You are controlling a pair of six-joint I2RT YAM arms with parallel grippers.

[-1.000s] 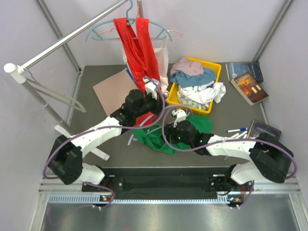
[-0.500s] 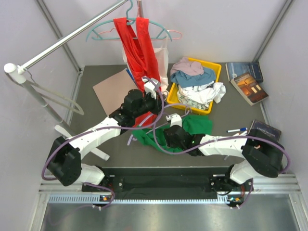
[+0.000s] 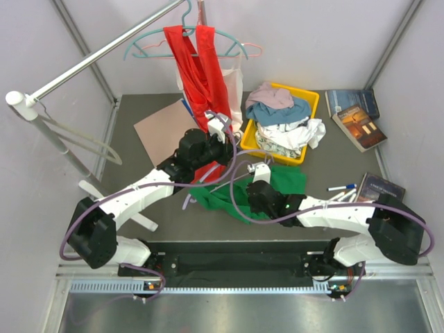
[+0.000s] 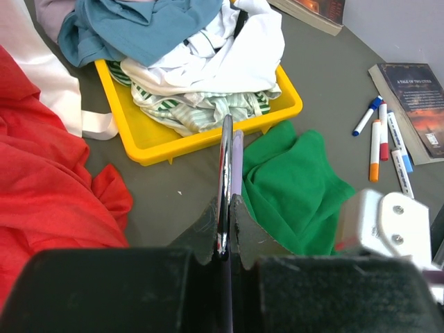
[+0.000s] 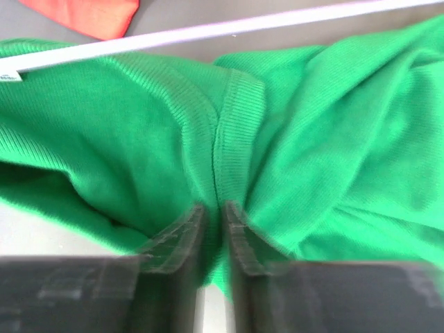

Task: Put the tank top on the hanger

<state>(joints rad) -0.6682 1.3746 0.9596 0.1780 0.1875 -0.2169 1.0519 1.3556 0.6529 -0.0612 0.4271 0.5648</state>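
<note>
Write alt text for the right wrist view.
The right gripper pinches a ribbed fold of the green tank top. The pale lavender hanger crosses the frame above it, with red fabric in the upper left corner.

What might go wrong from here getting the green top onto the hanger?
The right end effector pinches only a thin ribbed fold of the tank top, so it may slip out. The left end effector grips the thin hanger at one spot; it may twist. The red top nearby may snag.
</note>
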